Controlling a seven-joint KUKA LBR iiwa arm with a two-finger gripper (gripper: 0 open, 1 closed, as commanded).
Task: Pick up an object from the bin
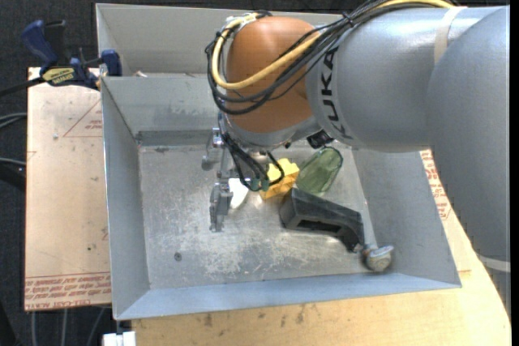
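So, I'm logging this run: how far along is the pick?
Done: the gripper is down inside the bin, beside a small white piece and a yellow block. In hand: nothing visibly held. Left: grasping something and lifting it; the green piece and black clamp lie untouched.

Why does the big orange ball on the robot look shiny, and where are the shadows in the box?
Camera view: light, seemingly from above, leaves a soft sheen on the robot's orange cover and grey arm; the bin has bright walls; the darkest shade lies under the arm, around the yellow block and black tool.
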